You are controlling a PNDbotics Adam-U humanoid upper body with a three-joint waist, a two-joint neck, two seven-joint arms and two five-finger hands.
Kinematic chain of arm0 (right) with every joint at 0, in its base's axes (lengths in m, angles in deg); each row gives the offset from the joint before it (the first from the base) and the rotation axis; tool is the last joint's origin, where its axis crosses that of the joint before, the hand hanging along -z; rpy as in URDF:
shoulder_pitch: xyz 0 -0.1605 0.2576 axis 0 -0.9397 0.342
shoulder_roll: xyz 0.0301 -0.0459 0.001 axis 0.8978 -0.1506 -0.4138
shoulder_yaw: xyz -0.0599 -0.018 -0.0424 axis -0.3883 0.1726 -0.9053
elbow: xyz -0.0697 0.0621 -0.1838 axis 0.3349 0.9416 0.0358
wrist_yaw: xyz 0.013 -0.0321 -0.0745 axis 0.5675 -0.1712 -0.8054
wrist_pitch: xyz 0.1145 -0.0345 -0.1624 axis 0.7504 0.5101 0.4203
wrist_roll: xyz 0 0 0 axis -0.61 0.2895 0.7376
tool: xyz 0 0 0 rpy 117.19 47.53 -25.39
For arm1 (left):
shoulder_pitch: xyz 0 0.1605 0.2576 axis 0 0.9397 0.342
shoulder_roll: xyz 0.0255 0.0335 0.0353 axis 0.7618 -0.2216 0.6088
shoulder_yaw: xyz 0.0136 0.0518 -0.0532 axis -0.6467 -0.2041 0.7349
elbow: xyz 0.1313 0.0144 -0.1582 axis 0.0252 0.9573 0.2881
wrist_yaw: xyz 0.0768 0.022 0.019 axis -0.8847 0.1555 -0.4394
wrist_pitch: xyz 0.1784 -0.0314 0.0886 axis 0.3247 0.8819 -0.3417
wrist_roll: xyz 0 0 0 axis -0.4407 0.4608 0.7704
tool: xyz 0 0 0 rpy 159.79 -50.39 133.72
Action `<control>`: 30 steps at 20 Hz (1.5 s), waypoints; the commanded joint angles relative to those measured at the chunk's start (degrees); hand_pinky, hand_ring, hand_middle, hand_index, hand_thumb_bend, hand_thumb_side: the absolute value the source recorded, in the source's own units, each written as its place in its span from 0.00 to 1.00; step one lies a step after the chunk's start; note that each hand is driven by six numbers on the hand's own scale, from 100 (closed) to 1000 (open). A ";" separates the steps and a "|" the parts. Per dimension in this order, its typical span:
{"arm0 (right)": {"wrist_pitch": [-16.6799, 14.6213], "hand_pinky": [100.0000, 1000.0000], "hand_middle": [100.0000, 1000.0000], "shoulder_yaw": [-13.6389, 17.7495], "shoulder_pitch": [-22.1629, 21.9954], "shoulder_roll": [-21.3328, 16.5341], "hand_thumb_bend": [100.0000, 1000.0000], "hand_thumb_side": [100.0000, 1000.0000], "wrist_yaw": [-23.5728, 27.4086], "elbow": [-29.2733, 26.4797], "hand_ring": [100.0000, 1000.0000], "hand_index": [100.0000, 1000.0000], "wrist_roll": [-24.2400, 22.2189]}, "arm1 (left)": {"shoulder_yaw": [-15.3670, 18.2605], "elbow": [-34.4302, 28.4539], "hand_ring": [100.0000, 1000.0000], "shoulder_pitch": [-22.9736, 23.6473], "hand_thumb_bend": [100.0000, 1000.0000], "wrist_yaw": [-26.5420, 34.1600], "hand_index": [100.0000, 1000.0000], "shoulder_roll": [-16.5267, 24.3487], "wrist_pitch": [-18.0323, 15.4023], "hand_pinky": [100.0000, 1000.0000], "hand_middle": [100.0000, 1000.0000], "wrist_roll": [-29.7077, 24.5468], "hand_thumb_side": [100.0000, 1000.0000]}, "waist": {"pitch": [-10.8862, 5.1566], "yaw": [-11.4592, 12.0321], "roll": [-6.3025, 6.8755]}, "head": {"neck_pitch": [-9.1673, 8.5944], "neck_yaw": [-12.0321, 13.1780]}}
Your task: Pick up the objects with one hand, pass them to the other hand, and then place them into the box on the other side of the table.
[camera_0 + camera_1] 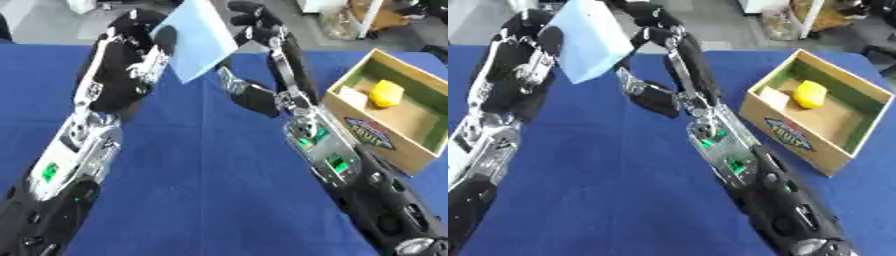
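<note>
Looking at this from the left side of the frame over to the right: our left hand (131, 60) is up near the top left, fingers curled round one edge of a light blue flat block (197, 42), maybe foam or a sponge, we can't really say. It's held high and tilted above the blue tablecloth (210, 175), which looks to us like the handover spot, since both hands meet there in the upper middle.

Our right hand (258, 30) comes up from the lower right and its fingers are spread open beside the block's right edge, thumb lower down by the bottom corner. So only our left hand has it right now, before the pass we'd guess. Easy to tell which one is actually carrying it.

Over on the right edge sits the wooden box (376, 145), open top, with a yellow object (386, 93) already lying inside next to something pale. The block probably goes there next.
</note>
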 commanded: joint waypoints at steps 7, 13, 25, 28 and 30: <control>-0.55 0.88 0.82 -0.90 0.73 -0.13 0.00 0.16 0.54 0.40 0.76 0.72 2.12 | 0.31 -0.57 0.30 -0.76 0.08 0.04 0.31 0.03 -0.35 0.45 0.26 -0.08 0.00 | 0.01 0.25 0.87 | -0.73 -0.40; -3.35 0.89 0.86 -0.25 0.19 -1.45 0.00 0.00 -5.23 0.26 0.79 0.93 -4.52 | 1.19 -0.08 0.30 -0.67 0.08 -1.21 0.31 1.10 -0.56 0.45 0.26 0.51 0.00 | -0.03 0.30 0.79 | -0.84 -0.25; -5.57 0.91 0.95 1.48 -2.13 -5.49 0.00 0.00 -12.50 -1.69 0.84 1.00 -13.88 | 3.04 0.81 0.30 -0.43 0.11 -4.03 0.30 4.67 -0.30 0.44 0.26 2.30 0.00 | -0.14 -0.05 0.87 | -0.77 0.38; -4.58 0.92 0.97 2.02 -2.90 -6.19 0.00 0.00 -12.41 -1.44 0.85 0.99 -15.60 | 3.39 0.75 0.30 -0.48 0.11 -4.36 0.30 5.14 -0.23 0.44 0.26 2.50 0.00 | -0.20 -0.14 0.94 | -0.77 0.51; -3.93 0.92 0.98 2.49 -3.41 -6.58 0.00 0.00 -12.02 -1.75 0.85 0.99 -15.78 | 3.55 0.72 0.30 -0.45 0.11 -4.55 0.30 5.38 -0.15 0.44 0.26 2.58 0.00 | -0.22 -0.18 0.97 | -0.75 0.64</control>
